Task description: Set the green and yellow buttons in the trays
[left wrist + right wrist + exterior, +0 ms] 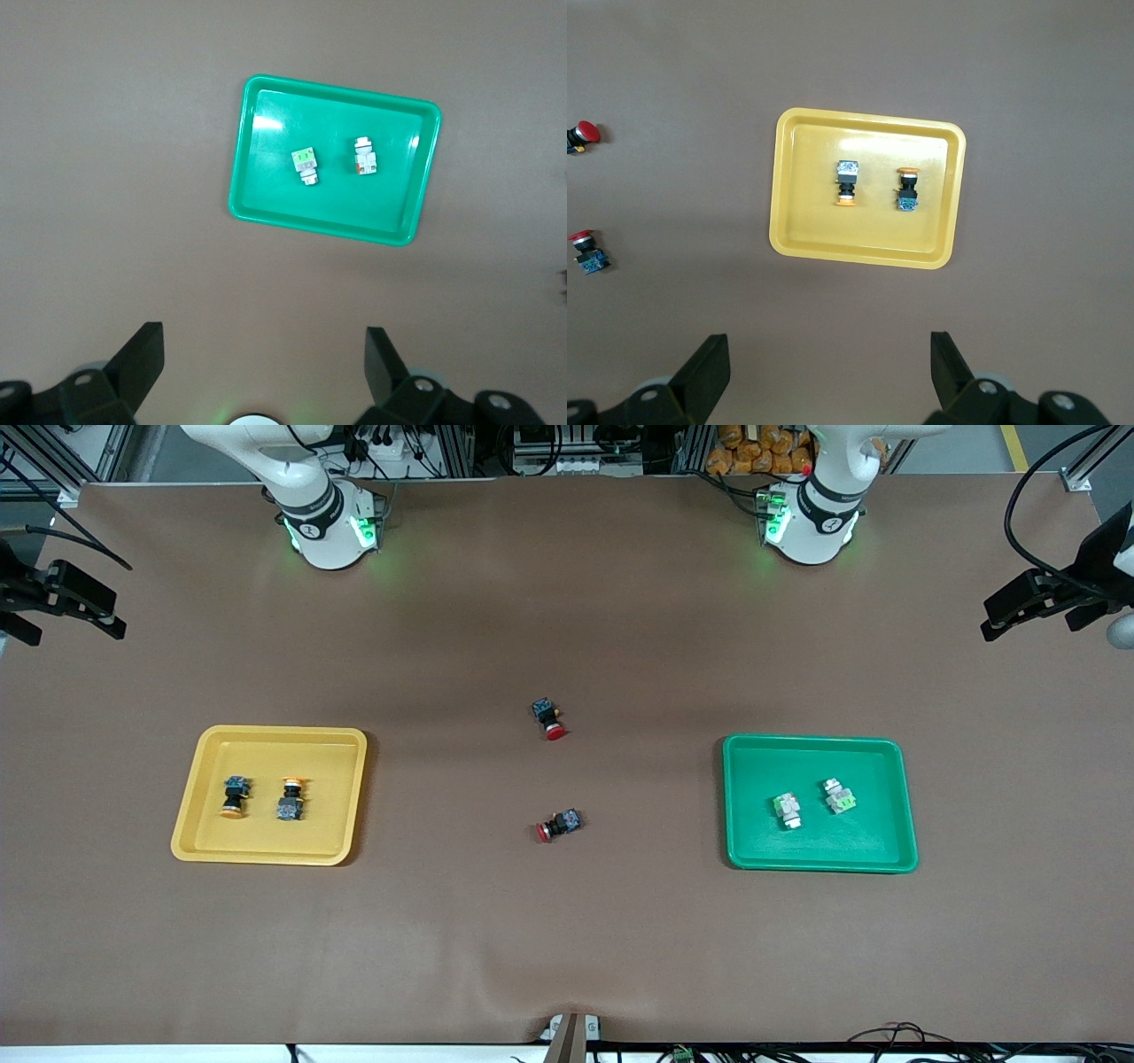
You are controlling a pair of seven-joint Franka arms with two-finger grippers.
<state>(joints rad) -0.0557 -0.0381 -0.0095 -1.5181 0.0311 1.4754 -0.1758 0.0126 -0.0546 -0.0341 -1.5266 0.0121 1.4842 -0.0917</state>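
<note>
Nearest the front camera lies a red-capped switch (558,826) on the bare table (567,939), with a second red one (549,718) farther off; neither is mine to move. Both yellow buttons (236,796) (291,799) lie side by side in the yellow tray (190,824) toward my right arm's end. Both green buttons (787,810) (838,796) lie in the green tray (740,841) toward my left arm's end. My left gripper (264,363) hangs high over bare table, off the green tray, jaws wide and empty. My right gripper (830,367) hangs over bare table, off the yellow tray, likewise wide and empty. I judge the sorting finished; nothing is left to pick, so both arms wait. I can read no writing or brand.
</note>
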